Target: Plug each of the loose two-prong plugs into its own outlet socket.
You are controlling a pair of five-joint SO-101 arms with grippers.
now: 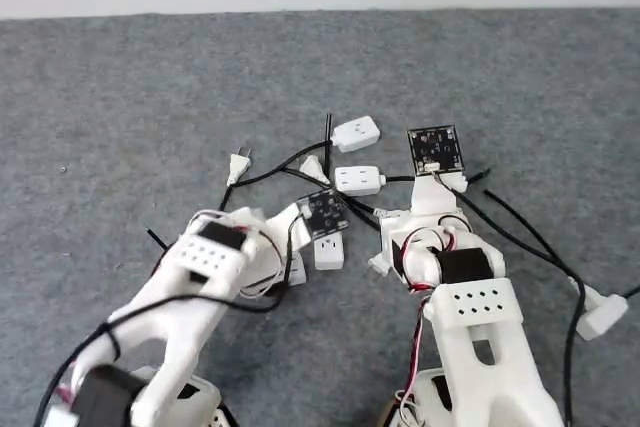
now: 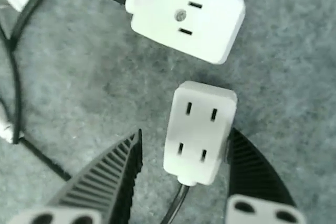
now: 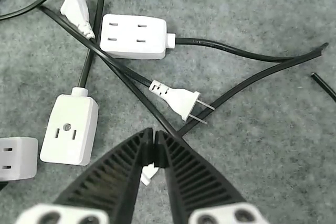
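Observation:
My left gripper (image 2: 184, 134) is open, its jaws standing on either side of a white double socket block (image 2: 199, 127) that lies flat on the grey carpet; one finger is close against the block, the other apart from it. Just beyond lies a white single outlet (image 2: 186, 17). My right gripper (image 3: 154, 136) is shut with nothing between its fingers, hovering just short of a loose white two-prong plug (image 3: 178, 99) that lies on crossed black cords. A white double socket (image 3: 134, 36) and a single outlet (image 3: 69, 129) lie nearby. Another loose plug (image 1: 238, 165) lies farther left.
Black cords (image 3: 236, 53) cross the carpet between the sockets. A third white plug (image 3: 77, 11) lies beside the double socket. One more white socket (image 1: 356, 133) sits at the back, and a white adapter (image 1: 602, 315) lies far right. Grey carpet (image 1: 120, 117) stretches all round.

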